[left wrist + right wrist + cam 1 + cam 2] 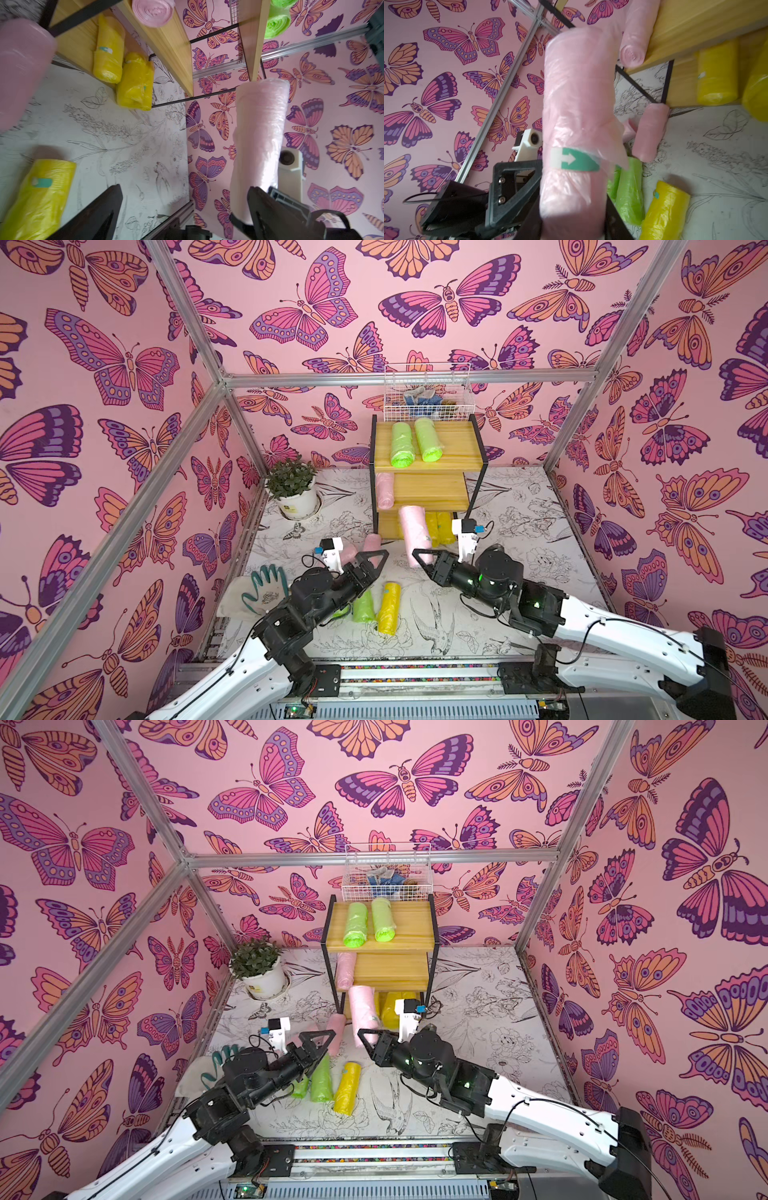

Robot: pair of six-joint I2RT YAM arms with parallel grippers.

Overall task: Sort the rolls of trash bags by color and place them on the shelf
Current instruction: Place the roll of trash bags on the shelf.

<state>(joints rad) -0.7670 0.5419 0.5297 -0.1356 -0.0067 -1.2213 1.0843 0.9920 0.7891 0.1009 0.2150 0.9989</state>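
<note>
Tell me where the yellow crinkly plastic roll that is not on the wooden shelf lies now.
In a top view the yellow roll lies on the table's near part, a lime green roll between it and the left arm.

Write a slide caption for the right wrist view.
Right pincer grips a pink roll near the shelf; green rolls and a yellow roll lie on the table.

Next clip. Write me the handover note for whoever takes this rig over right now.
Left tool: open, empty.
Right tool: shut on the held pink roll, near the shelf.
Done: top-tier green rolls (two), middle-tier pink roll, bottom-tier yellow rolls (two visible).
To do: shelve the held one; on the table lie two loose pink rolls, two loose green rolls, one loose yellow roll.
</note>
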